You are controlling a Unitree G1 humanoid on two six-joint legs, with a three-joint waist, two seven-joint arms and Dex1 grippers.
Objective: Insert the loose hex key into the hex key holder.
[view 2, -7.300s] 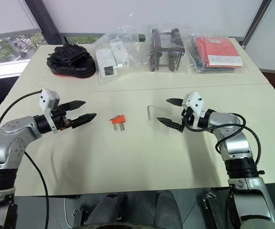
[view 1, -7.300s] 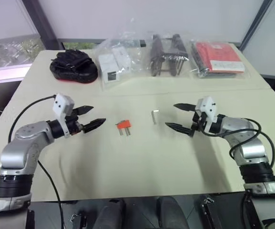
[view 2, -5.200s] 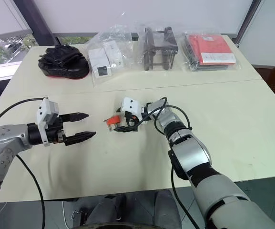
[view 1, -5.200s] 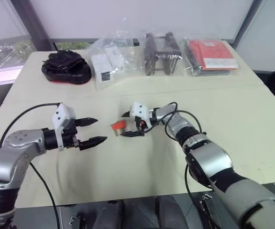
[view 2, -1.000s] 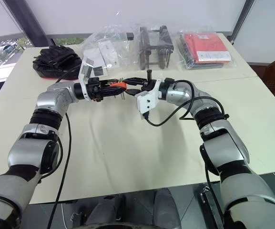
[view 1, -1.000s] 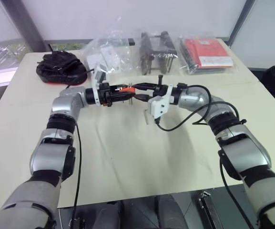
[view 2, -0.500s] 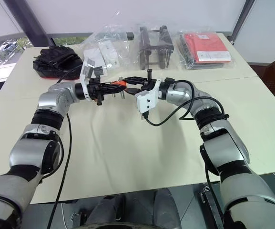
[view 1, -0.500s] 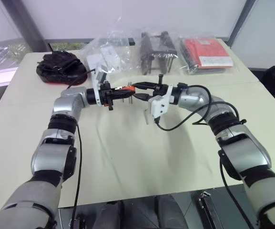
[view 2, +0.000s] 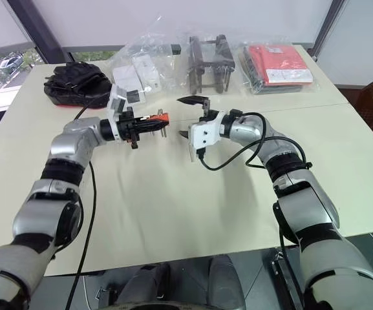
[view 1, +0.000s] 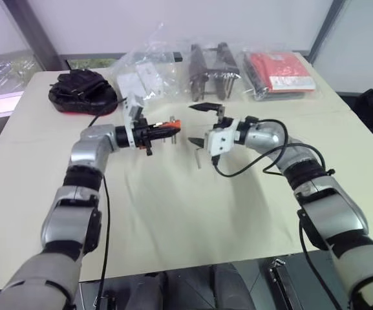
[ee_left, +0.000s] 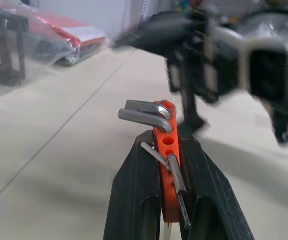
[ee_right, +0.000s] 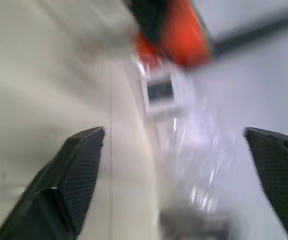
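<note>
head views: left gripper (view 2: 149, 122) held above the table (view 2: 173, 194), fingers clamped on the hex key holder (view 2: 161, 117). Right gripper (view 2: 187, 117) just beside the holder, not touching, fingers spread wide and empty.
loose hex key (view 1: 198, 157): thin grey rod below the right gripper, near the table; can't tell if it touches either.
far edge: black glove (view 2: 76, 82), clear bags (view 2: 141, 68), red packet (view 2: 277, 64).
left wrist view: both black fingers (ee_left: 134, 200) pinch the orange holder (ee_left: 166, 165) edge-on; bent silvery keys (ee_left: 141, 114) stick out at its tip.
right wrist view: fingers (ee_right: 74, 175) wide apart, nothing between; blurred orange holder (ee_right: 176, 32) ahead.
</note>
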